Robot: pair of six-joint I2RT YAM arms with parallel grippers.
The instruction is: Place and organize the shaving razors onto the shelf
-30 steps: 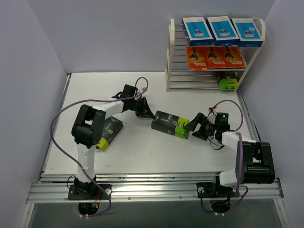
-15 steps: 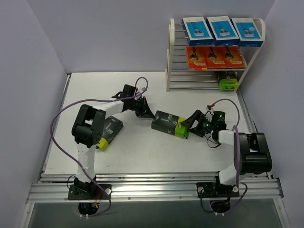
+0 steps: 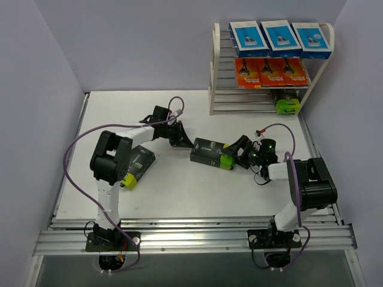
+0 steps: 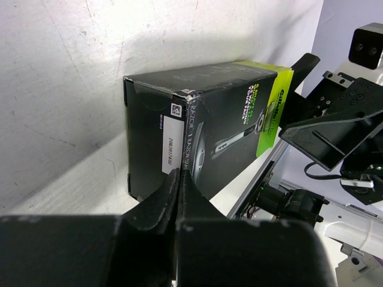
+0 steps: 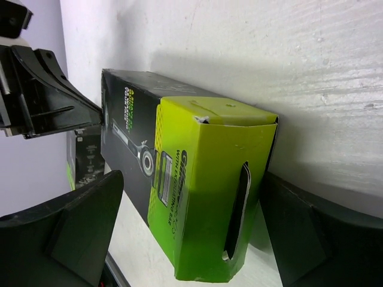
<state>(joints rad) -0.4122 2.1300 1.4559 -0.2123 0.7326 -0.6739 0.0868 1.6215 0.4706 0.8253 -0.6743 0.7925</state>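
A black razor pack with a lime-green end (image 3: 208,153) lies flat mid-table. My left gripper (image 3: 187,143) is shut, and its tips (image 4: 179,176) press against the pack's black end (image 4: 179,119). My right gripper (image 3: 234,156) is open. Its fingers (image 5: 78,227) straddle the lime end (image 5: 203,191), with a gap on the left side. A second black-and-lime pack (image 3: 137,165) lies flat under my left forearm. The shelf (image 3: 213,66) holds three blue packs (image 3: 278,36) on top, three orange ones (image 3: 269,72) below, and one black-and-lime pack (image 3: 287,105) on the lowest tier.
The shelf stands at the table's far right corner, against the purple back wall. Purple cables loop over both arms. The table's metal rail (image 3: 191,239) runs along the near edge by the arm bases.
My right gripper slid left until its open fingers enclosed the pack's lime end. The pack shifted slightly. My left gripper stayed shut against the black end.
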